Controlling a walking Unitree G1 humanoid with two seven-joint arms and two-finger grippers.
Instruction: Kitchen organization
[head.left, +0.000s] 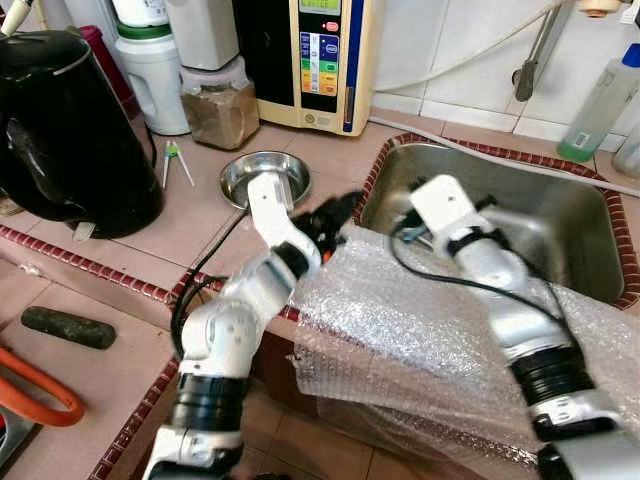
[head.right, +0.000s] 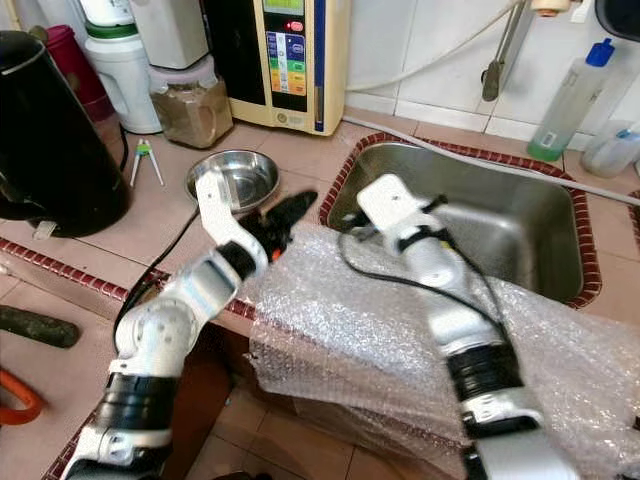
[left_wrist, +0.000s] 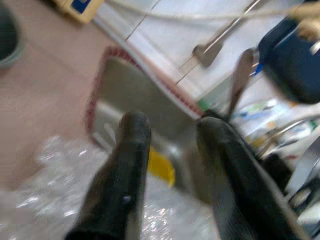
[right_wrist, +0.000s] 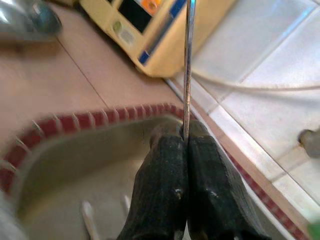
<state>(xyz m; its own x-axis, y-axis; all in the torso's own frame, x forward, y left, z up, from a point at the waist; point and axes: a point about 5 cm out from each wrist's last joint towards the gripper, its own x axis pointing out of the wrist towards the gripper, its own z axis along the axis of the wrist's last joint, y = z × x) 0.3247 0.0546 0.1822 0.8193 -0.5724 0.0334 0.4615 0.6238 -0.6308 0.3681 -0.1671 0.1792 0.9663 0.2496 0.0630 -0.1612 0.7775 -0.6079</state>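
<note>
My right gripper (right_wrist: 184, 142) sits low over the steel sink (head.left: 560, 215), shut on a thin metal utensil (right_wrist: 188, 60) that stands upright, seen edge-on. The same utensil (left_wrist: 240, 75) rises beyond the left fingers in the left wrist view. My left gripper (head.left: 338, 212) hovers open over the sink's near left rim, above a sheet of bubble wrap (head.left: 400, 320) draped over the counter edge. Nothing lies between its fingers (left_wrist: 131, 150). A steel bowl (head.left: 265, 175) rests on the counter just left of it. Something yellow (left_wrist: 161, 167) lies in the sink.
A black kettle (head.left: 60, 130) stands at the far left. At the back are a jar of brown powder (head.left: 220, 110) and a cream water machine (head.left: 320, 60). Green tongs (head.left: 172, 160) lie near the bowl. A green bottle (head.left: 600, 105) stands behind the sink.
</note>
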